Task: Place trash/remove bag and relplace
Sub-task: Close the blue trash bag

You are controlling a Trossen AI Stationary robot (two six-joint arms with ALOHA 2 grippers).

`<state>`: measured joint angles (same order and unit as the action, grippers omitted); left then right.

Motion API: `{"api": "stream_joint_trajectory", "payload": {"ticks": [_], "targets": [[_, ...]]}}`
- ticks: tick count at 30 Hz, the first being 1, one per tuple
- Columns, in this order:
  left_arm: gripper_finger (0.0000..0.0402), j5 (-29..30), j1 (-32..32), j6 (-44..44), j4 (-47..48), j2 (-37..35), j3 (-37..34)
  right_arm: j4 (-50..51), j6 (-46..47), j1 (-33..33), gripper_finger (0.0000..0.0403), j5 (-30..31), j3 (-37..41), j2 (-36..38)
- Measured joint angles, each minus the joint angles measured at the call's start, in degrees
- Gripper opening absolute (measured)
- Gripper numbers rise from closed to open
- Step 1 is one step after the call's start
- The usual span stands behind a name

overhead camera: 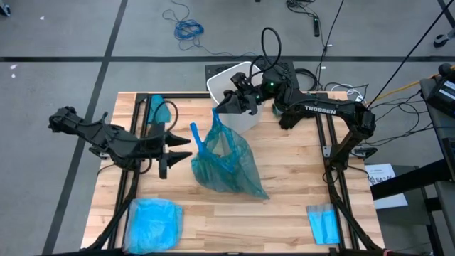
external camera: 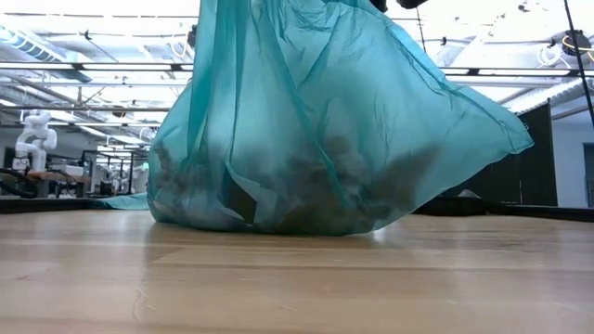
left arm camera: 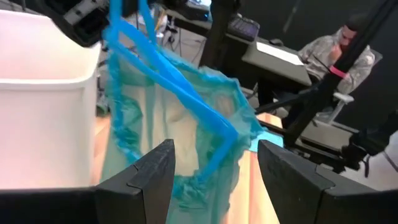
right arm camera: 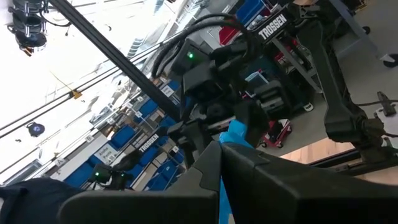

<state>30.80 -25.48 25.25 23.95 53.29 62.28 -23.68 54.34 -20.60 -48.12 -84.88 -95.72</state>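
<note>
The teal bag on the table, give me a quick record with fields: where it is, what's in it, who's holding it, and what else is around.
bag: teal bin liner, middle of the table, bottom resting on the wood
contents: dark lumps seen through the plastic
blue drawstring: pulled up toward the right end effector
right end effector: shut on the drawstring, above the bag
left end effector: open, beside the bag, holding nothing
bin: white, behind the bag
other plastic: pale blue bag, small folded blue sheet
</note>
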Motion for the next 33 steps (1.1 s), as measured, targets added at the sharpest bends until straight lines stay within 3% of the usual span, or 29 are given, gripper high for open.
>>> {"api": "stream_joint_trajectory", "payload": {"ticks": [9, 16, 20, 33], "targets": [[0.0222, 0.22, -0.43, -0.03, -1.1, 6.15, 0.0, 0.53, -0.88, -0.87, 0.0, 0.77, 0.0, 0.0], [0.0222, 5.69, 2.55, -2.26, -1.28, 8.87, 0.0, 0.5, -0.51, -1.18, 0.0, 1.62, 0.0, 0.0], [0.0222, 9.9, 4.31, -4.64, -1.14, 9.03, 0.0, 0.52, 0.36, -0.79, 0.0, 1.61, 0.0, 0.0], [0.0222, 9.91, 9.38, -11.4, -0.6, 8.13, 0.0, 1.44, 0.45, 1.32, 0.0, 1.15, 0.0, 0.0]]}}
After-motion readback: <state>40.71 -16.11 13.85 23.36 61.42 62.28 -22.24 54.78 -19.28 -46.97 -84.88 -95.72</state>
